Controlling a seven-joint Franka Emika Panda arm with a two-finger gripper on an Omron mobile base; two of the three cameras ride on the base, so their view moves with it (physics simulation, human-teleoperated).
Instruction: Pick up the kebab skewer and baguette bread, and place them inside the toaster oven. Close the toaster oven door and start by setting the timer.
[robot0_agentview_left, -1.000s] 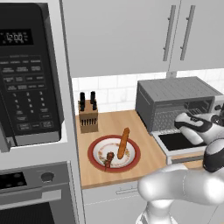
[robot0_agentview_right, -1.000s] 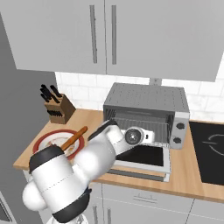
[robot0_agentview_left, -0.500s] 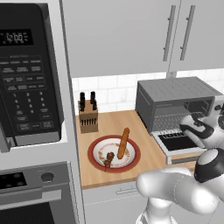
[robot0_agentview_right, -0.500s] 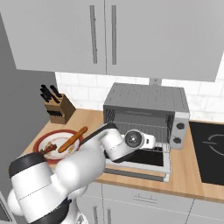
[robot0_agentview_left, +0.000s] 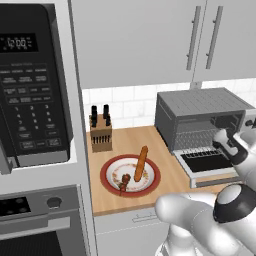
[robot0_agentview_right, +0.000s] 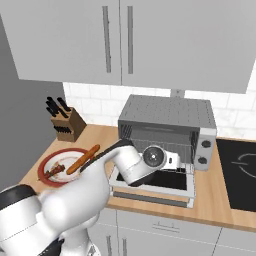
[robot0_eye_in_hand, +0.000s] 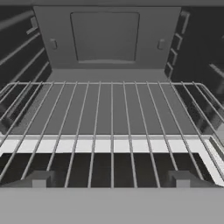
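Orange-brown baguette (robot0_agentview_left: 141, 163) and skewer (robot0_agentview_left: 123, 181) on plate (robot0_agentview_left: 111, 167), worktop's left part | claw (robot0_eye_in_hand: 112, 179) spread, empty, facing oven (robot0_agentview_right: 170, 125) rack | baguette light, stiff: grip mid-length | skewer thin, likely slippery

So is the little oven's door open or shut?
Open. The toaster oven door lies folded down flat on the counter, and the hand view looks straight in at the bare wire rack.

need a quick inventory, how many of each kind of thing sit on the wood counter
plate: 1
skewer: 1
baguette: 1
knife block: 1
toaster oven: 1
total: 5
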